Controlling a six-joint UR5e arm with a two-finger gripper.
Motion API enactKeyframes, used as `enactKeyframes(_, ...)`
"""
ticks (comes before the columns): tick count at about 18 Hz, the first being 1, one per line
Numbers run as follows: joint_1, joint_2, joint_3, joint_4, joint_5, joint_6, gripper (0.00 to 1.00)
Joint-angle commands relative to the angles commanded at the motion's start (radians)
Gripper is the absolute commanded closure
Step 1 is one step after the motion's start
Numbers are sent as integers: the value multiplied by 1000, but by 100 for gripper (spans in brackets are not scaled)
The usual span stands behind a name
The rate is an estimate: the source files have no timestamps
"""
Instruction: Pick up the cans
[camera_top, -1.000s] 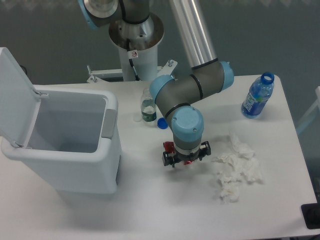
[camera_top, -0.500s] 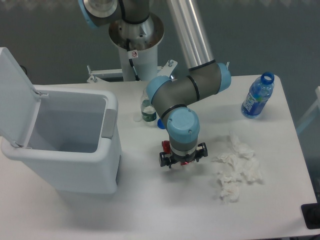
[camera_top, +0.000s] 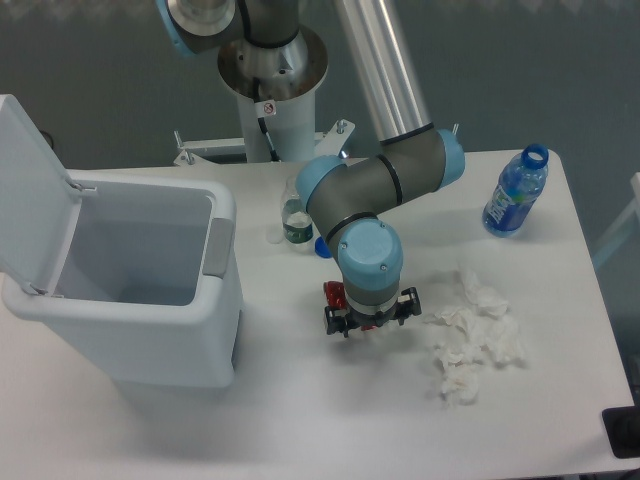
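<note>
1. At the far left of the white table (camera_top: 300, 420) you see a white bin (camera_top: 140, 300) with its lid (camera_top: 25, 190) swung up and its inside open to view.
2. Right of the bin, near the table's back edge, stands a clear bottle with a green label (camera_top: 295, 222); a small blue cap (camera_top: 323, 247) lies just beside it, on the side away from the bin.
3. Behind the table you see the arm's pedestal (camera_top: 272, 95) against a dark grey-blue floor.
4. Right of the bin, toward the table's middle, the gripper (camera_top: 368, 318) points straight down at the tabletop under the arm's blue-capped wrist (camera_top: 368, 255).
5. The red can (camera_top: 335, 294) lies on the table under that wrist; more red shows on the side facing the bin, and only a red sliver shows between the black fingers.
6. You can tell that the fingers are not closed on the can: they show wide apart below the wrist.
7. Further from the bin, crumpled white tissue (camera_top: 470, 335) lies beside the gripper, apart from it.
8. Farthest from the bin, a blue bottle (camera_top: 516, 192) stands capped near the table's back right corner.
</note>
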Motion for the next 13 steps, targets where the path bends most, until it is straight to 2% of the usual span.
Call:
enactKeyframes(3,0,-2,0,0,2,0,10)
enactKeyframes(7,3,-2,-2,0,2,0,12)
enactKeyframes(13,5,0,-2,-2,2,0,25)
